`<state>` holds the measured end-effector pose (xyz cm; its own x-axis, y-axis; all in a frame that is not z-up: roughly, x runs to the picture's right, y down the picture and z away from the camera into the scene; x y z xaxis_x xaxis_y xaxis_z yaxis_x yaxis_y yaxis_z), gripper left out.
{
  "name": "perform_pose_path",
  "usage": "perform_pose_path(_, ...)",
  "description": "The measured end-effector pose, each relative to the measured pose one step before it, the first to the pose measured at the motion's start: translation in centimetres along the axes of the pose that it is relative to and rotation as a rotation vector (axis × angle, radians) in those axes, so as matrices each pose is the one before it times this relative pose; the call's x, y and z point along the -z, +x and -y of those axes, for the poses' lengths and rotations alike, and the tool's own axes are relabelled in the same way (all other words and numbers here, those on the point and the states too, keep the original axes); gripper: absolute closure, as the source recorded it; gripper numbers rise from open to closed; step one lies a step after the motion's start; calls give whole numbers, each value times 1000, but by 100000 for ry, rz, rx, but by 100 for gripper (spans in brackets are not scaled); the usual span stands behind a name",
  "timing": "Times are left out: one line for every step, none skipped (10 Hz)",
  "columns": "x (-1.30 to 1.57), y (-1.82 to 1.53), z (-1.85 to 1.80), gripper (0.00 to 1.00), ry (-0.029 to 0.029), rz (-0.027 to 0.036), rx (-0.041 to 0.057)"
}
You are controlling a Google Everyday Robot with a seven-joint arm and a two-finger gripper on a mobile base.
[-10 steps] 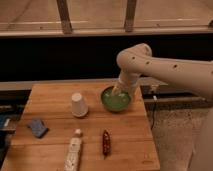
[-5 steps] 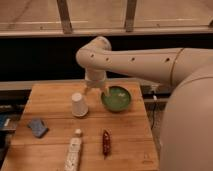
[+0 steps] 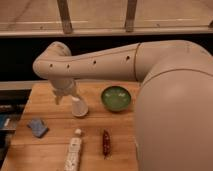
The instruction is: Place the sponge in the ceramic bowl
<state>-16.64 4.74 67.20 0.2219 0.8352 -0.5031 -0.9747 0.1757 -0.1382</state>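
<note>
Sponge point(image 3: 37, 127) lies flat on the bench point(image 3: 55, 140) near its left edge, well apart from the ceramic bowl point(image 3: 116, 97), so the task's end state isn't there. The bowl sits open side up toward the bench's right-rear w/ nothing visible inside, which suits a drop from above. The arm point(image 3: 100, 62) reaches in from the right, passing above and behind the bowl. Its wrist points down, w/ the gripper point(image 3: 64, 97) hanging over the bench just up-left of the upside-down white cup point(image 3: 79, 106), between sponge and bowl but nearer the cup. Jaws look spread w/ nothing between them; only a top-down pose like this would fit a flat, soft pad. Judgement: to grab the sponge, the gripper needs to go further left and toward the front edge, then down. The cup stands roughly on the line sponge→bowl, so a carry prob. wants height to clear it. White tube point(image 3: 74, 152) and the red stick-like item point(image 3: 106, 144) lie nearer the front, off that line.
</note>
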Motion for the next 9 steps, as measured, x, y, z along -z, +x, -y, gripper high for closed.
perform_pose_path(-11, 25, 195, 35, 363, -145, -171)
perform_pose_path(11, 25, -231, 35, -246, -34, 263)
perform_pose_path(3, -3, -18, 35, -105, 21, -23)
perform_pose_path(-55, 6, 109, 35, -52, -168, -265)
perform_pose_path(-236, 12, 99, 35, -226, -1103, -52)
perform_pose_path(-770, -187, 493, 35, 75, -1664, 482)
perform_pose_path(-938, -202, 467, 35, 463, -261, 1115)
perform_pose_path(-287, -184, -615, 35, -453, 540, 2544)
perform_pose_path(100, -380, -1256, 35, -436, 1357, 4486)
